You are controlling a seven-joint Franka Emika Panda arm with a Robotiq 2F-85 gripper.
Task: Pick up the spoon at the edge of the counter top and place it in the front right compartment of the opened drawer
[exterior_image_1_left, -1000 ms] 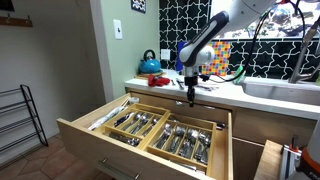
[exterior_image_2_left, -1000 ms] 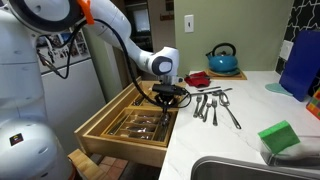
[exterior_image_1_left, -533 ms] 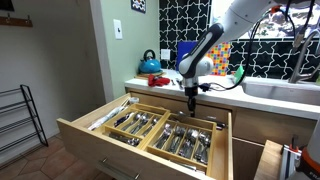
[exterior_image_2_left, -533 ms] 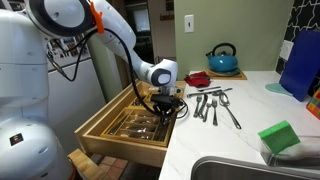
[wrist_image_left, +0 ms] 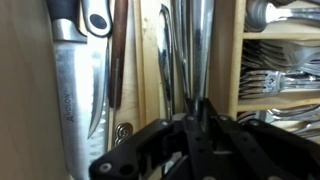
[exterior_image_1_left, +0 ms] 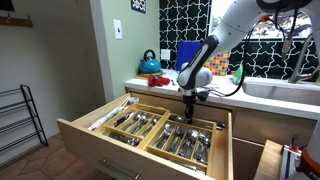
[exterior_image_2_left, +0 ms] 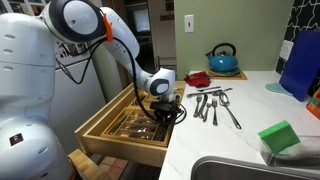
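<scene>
The claw [exterior_image_1_left: 190,100] is seen lowered into the open drawer [exterior_image_1_left: 95,138], at the side nearest the counter [exterior_image_1_left: 262,101]. In the wrist view the fingers [wrist_image_left: 186,128] are drawn narrow, closed on a slim shiny shaft taken to be the spoon [wrist_image_left: 201,50], which runs upward from the fingertips. Its bowl cannot be made out. The spoon is held over a narrow slot of the tray, where other long shiny handles lie. Beside that slot a divider is seen, and beyond it a compartment of forks [wrist_image_left: 272,80]. On the other side large knives [wrist_image_left: 72,90] are laid lengthwise. Whether the spoon touches the tray floor cannot be told. In an exterior view the arm [exterior_image_2_left: 128,50] is bent down from above, and the claw is hidden partly by the drawer's edge. On the counter, just beside the drawer, loose cutlery [exterior_image_2_left: 215,105] is spread. A blue kettle [exterior_image_2_left: 222,60] is set well behind it, and a green sponge [exterior_image_2_left: 280,137] is placed near the sink.
</scene>
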